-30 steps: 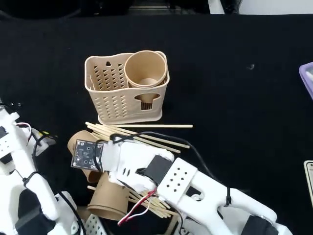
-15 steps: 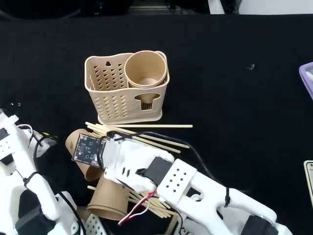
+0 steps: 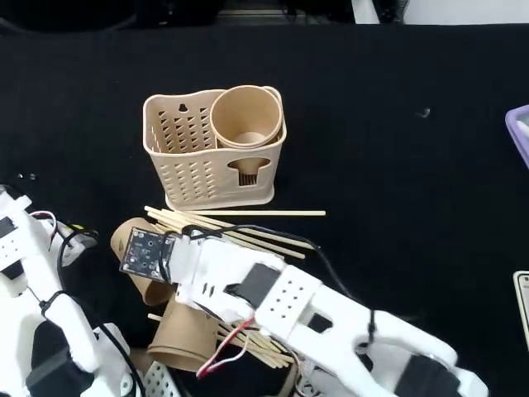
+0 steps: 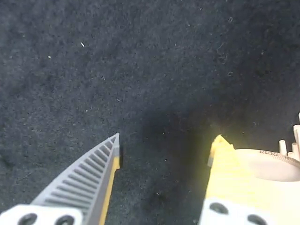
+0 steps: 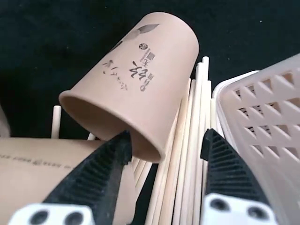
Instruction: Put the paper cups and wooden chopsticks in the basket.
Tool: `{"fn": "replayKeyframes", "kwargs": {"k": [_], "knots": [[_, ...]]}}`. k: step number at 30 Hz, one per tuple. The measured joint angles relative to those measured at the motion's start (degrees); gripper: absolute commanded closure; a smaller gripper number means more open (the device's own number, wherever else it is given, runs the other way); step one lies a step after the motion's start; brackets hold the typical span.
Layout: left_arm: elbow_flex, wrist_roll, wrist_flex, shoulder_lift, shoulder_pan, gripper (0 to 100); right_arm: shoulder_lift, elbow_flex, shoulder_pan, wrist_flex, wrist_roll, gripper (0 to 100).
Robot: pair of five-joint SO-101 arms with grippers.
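Observation:
The beige basket point(image 3: 202, 161) stands upright with two nested paper cups point(image 3: 246, 116) inside it. In front of it lie several wooden chopsticks point(image 3: 248, 227). Two more paper cups lie on their sides: one point(image 3: 128, 240) point(image 5: 136, 103) right in front of my right gripper point(image 5: 167, 136), the other point(image 3: 183, 335) point(image 5: 28, 178) beside the arm. The right gripper is open, its black fingers point(image 5: 101, 173) on either side of the near cup's lower rim and the chopsticks point(image 5: 187, 154). My left gripper point(image 4: 166, 145) hangs open over bare black cloth, holding nothing.
The table is covered in black cloth point(image 3: 397, 165). The left arm point(image 3: 33, 273) stands at the near left corner. A purple object point(image 3: 519, 128) shows at the right edge. The basket's wall point(image 5: 267, 122) is close beside the right gripper.
The right arm's wrist has shifted slightly left toward the lying cup, and that cup has nudged a little to the left. The left arm barely moved.

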Motion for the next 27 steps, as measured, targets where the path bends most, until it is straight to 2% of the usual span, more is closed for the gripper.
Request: {"fn": "replayKeyframes", "kwargs": {"k": [2, 4, 8, 15, 18, 23, 27], "knots": [[0.00, 0.00, 0.00, 0.00, 0.00, 69, 2.46, 0.00, 0.00, -1.76, -0.18, 75.0], [0.00, 0.00, 0.00, 0.00, 0.00, 69, 3.78, -0.09, -0.09, -2.73, -0.26, 79.2], [0.00, 0.00, 0.00, 0.00, 0.00, 69, 3.96, -0.09, -0.18, -3.08, -0.35, 98.7], [0.00, 0.00, 0.00, 0.00, 0.00, 69, 3.96, -0.09, -0.09, -2.55, -0.26, 98.8], [0.00, 0.00, 0.00, 0.00, 0.00, 69, 2.55, -2.02, 0.00, 3.16, -0.18, 98.8], [0.00, 0.00, 0.00, 0.00, 0.00, 69, -7.82, -6.07, -0.09, 13.10, -0.18, 98.8], [0.00, 0.00, 0.00, 0.00, 0.00, 69, -16.35, -8.00, 4.84, 15.74, -0.18, 98.8]]}}
